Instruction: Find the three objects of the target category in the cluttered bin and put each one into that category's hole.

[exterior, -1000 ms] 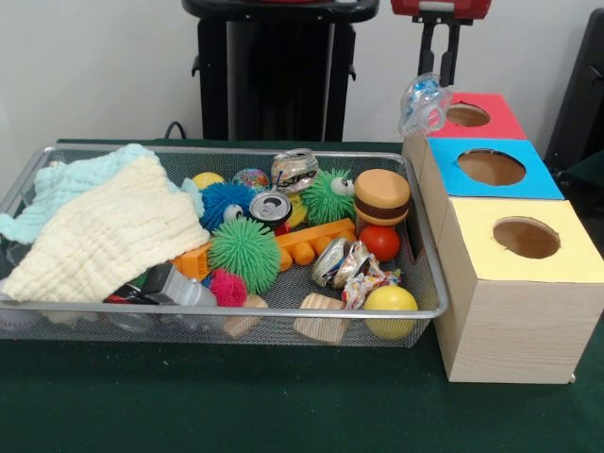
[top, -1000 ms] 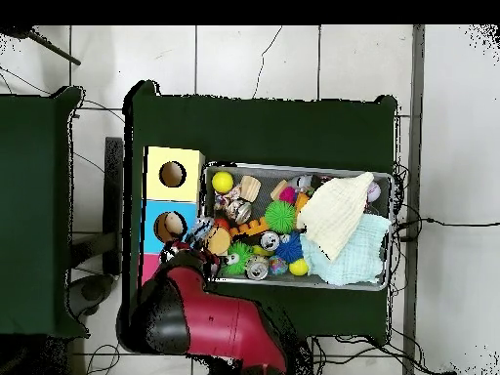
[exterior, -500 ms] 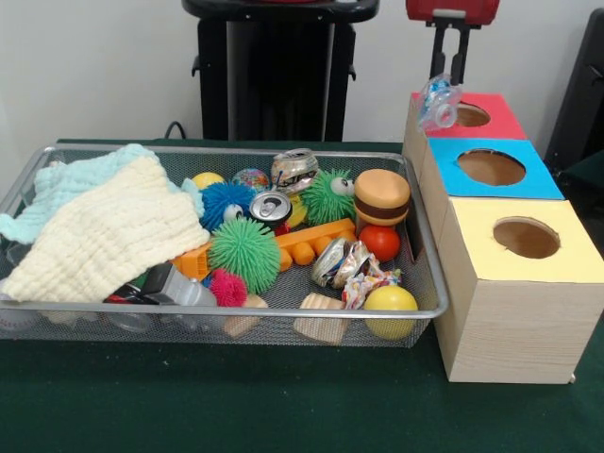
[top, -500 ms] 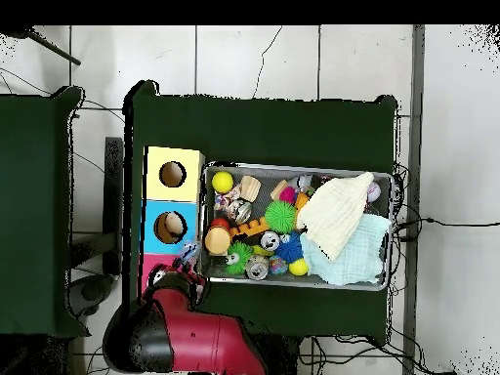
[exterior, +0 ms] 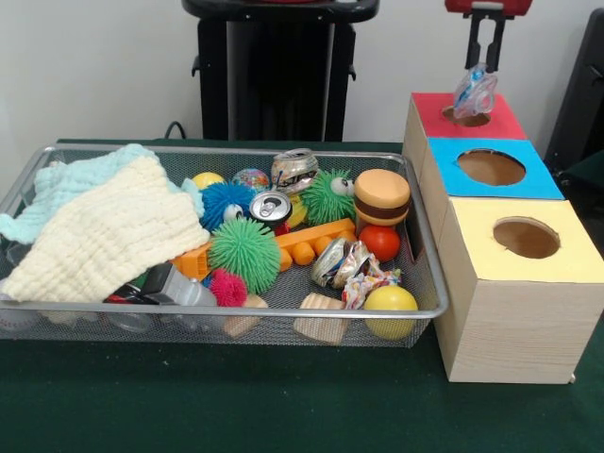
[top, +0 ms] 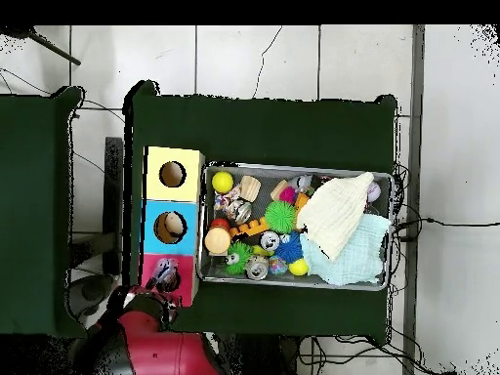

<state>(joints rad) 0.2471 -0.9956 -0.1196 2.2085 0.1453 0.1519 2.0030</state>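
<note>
The gripper point(exterior: 477, 83) is hanging over the red box point(exterior: 469, 117), its fingers pinching a crumpled clear wrapper point(exterior: 472, 92) directly above that box's hole. Three boxes are standing in a row, each with one hole: beyond the red one from the gripper are lying the blue box point(exterior: 491, 168) and then the yellow box point(exterior: 522, 241). Well off to the gripper's side, the wire bin point(exterior: 283, 311) is holding three crushed cans, four spiky balls and two cloths. Open air is surrounding the gripper.

Crumpled clear plastic piece point(exterior: 473, 92) hanging over red box's hole point(exterior: 466, 117).
</note>
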